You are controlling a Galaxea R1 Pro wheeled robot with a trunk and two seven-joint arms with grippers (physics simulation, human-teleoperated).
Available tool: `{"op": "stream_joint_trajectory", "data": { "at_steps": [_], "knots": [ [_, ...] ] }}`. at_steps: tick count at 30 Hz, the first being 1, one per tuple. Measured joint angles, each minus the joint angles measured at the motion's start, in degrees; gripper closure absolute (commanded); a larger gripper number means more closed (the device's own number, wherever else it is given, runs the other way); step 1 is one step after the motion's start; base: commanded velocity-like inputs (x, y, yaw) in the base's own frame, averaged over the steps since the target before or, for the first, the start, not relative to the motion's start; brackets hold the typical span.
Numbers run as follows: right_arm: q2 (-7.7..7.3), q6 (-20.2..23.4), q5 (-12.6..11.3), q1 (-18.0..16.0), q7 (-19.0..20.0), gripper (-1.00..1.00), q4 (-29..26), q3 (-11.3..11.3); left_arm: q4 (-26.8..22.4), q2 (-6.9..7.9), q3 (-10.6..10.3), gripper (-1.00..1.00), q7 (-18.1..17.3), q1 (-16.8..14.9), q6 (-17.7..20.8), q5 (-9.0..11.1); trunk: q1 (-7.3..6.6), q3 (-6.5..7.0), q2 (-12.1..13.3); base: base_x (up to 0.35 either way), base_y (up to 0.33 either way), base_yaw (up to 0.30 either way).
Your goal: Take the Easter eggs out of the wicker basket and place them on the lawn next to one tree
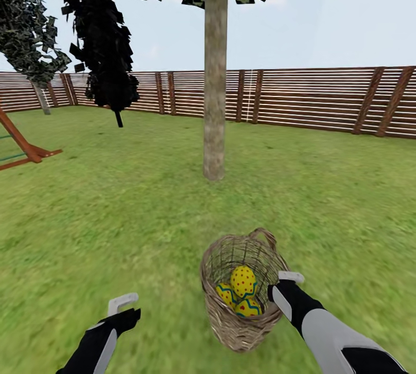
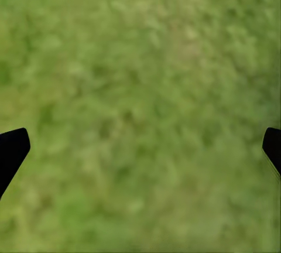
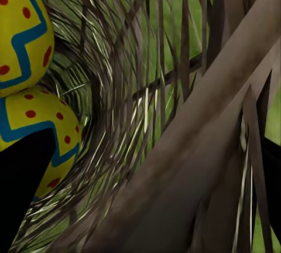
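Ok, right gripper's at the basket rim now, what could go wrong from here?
The right gripper straddles the basket wall in the right wrist view, one finger inside by the eggs; closing would likely pinch wicker, not an egg. A push may tip the basket and spill all three. The left gripper hangs over the lawn, too far to steady it.

The lawn (image 1: 115, 206) spreads wide and flat, green with yellowish patches, back to a brown slatted fence (image 1: 312, 100). A tree (image 1: 215, 74) with a straight pale trunk rises from the grass. Nearer the camera, the wicker basket (image 1: 240, 319) sits on the grass, well apart from the trunk. A red-brown wooden play frame (image 1: 23, 146) rests its feet on the lawn at far left.
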Motion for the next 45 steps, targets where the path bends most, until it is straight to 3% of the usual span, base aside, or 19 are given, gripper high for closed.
{"op": "stream_joint_trajectory", "data": {
  "at_steps": [45],
  "knots": [
    [-0.01,-0.1,0.1,0.0,0.0,1.00,0.1,0.1,-0.2,0.02,0.1,-1.00,0.1,0.0,-0.1,0.0,0.00,0.00,0.0,0.321,0.000,0.000]
  ]
}}
